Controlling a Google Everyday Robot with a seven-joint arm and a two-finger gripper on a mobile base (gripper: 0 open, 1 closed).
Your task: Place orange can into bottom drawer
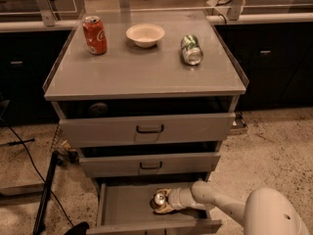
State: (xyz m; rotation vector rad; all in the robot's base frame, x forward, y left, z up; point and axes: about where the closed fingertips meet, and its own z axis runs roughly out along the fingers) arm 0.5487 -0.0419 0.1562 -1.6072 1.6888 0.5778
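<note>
One orange-tan drink can with a silver top [159, 199] lay in the open bottom drawer, a shallow grey metal tray [122, 208], against the robot's pale gripper [167, 202]. Whether the gripper clasped it could not be told. Likely light, thin-walled and slick, the can was best taken mid-body.

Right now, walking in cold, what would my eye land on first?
The white arm reaching from the lower right into the open bottom drawer, its gripper at the orange can inside it. Up on the cabinet top sit a red can, a pale bowl and a green can lying on its side.
</note>
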